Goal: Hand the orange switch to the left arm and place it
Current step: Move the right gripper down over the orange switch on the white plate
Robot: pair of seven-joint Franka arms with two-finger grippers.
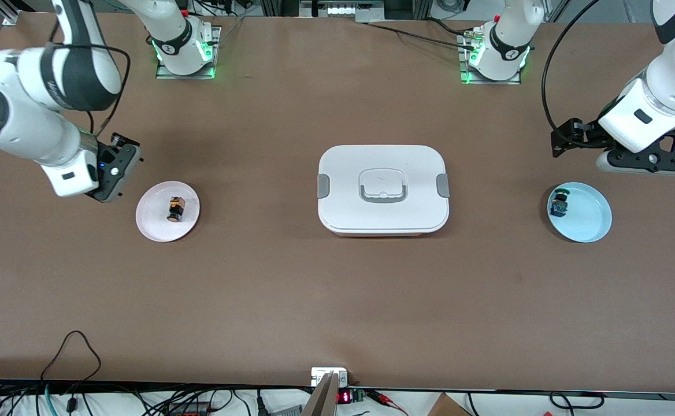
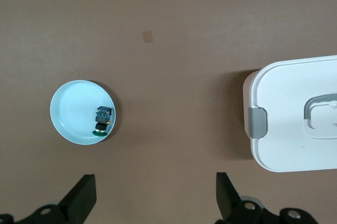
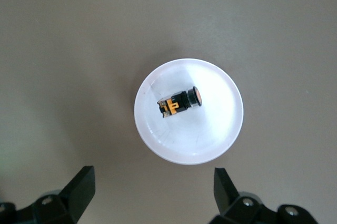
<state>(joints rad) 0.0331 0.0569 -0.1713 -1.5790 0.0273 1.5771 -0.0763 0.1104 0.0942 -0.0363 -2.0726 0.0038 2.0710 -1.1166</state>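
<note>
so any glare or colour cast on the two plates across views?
Right wrist view: pink plate washed near-white, table greyish, orange switch sharp. Left wrist view: blue plate evenly lit, box casts a soft shadow. Front view: even light, no glare.

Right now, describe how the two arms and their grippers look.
Both arms are white and jointed with black joint bands. Their bases glow green along the table's edge. The right gripper is black with a small blue light; the left gripper is black, and a black cable loops beside its wrist. Each carries two black fingers.

White box, grey clips
</note>
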